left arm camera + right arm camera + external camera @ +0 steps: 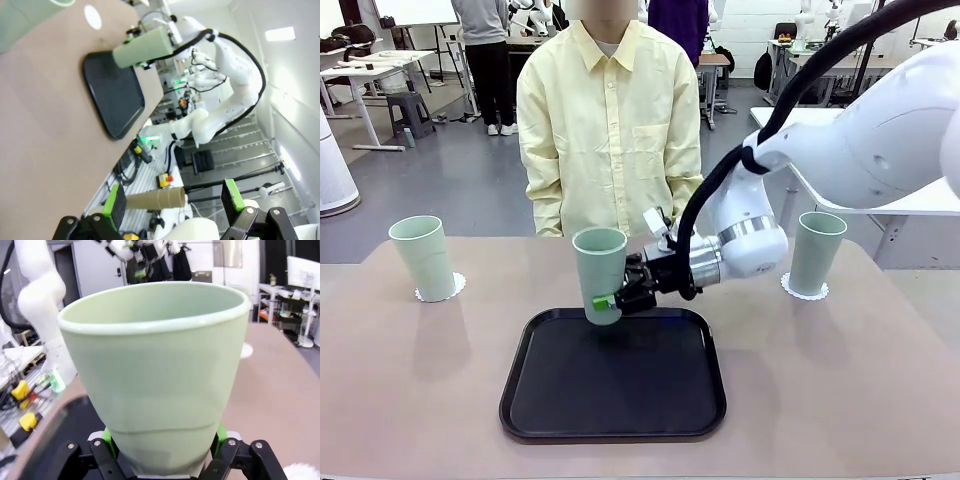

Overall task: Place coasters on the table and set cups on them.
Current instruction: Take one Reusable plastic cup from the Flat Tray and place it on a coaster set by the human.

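Both right fingers (pixel 160 450) clamp a cup (pixel 155 375), its base hidden; left fingers (pixel 172 205) spread, tips in full view.

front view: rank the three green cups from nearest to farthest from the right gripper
1. The middle cup, clamped in the right gripper over the far edge of the black tray.
2. The left cup, on its coaster at the far left.
3. The right cup, standing on its coaster on the robot's right side of the table.
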### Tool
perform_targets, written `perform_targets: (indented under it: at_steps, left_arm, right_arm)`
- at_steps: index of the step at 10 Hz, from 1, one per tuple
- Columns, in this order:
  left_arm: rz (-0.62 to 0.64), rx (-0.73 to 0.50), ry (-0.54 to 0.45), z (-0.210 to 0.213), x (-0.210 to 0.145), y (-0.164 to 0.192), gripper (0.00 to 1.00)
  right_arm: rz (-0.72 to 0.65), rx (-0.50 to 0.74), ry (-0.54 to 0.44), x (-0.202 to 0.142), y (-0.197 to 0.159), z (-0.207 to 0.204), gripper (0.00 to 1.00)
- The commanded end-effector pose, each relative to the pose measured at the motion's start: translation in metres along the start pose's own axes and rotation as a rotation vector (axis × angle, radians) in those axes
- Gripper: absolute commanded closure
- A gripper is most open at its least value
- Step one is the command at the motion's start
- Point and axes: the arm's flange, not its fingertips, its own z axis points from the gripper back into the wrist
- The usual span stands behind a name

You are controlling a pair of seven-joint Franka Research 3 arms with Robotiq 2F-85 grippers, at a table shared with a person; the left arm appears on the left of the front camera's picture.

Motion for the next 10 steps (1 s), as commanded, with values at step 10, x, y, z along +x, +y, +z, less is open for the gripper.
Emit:
perform_targets:
  at_steps: [10]
  left_arm:
    - [-0.004,-0.002,-0.006,0.002,-0.001,-0.003,0.00]
  right_arm:
    - [-0.016,-0.176,0.058,0.116,-0.007,0.014,0.19]
